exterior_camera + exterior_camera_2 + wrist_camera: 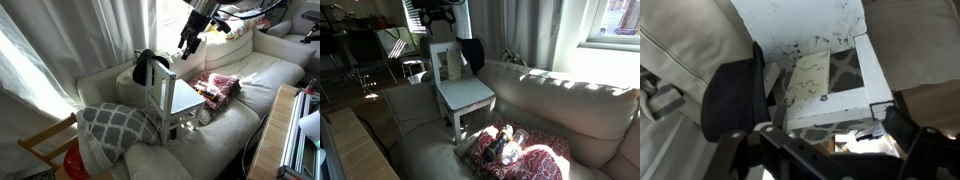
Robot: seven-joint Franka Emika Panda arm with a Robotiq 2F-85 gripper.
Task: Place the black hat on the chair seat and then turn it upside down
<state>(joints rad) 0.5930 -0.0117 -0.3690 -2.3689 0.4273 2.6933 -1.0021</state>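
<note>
One black hat (pixel 148 66) is seen hung over a top corner of the back of the single small chair (pixel 162 90), above and beside the chair seat (pixel 186 98) rather than on it. The chair is stood on a cream sofa (pixel 255 72); in an exterior view one patterned cushion (pixel 118 125) is pressed against its near left, and one red crumpled cloth (pixel 218 85) lies to its right. The one gripper (pixel 187 42) is held above the seat, fingers spread, with nothing grasped.

Cream sofa (pixel 255 75) across scene; sheer curtains (pixel 60 45) backlit; bright window (pixel 615 25); grey lattice cushion (pixel 115 125), pink-red blanket (pixel 218 85) on sofa; wooden chair (pixel 40 145) beside sofa.
</note>
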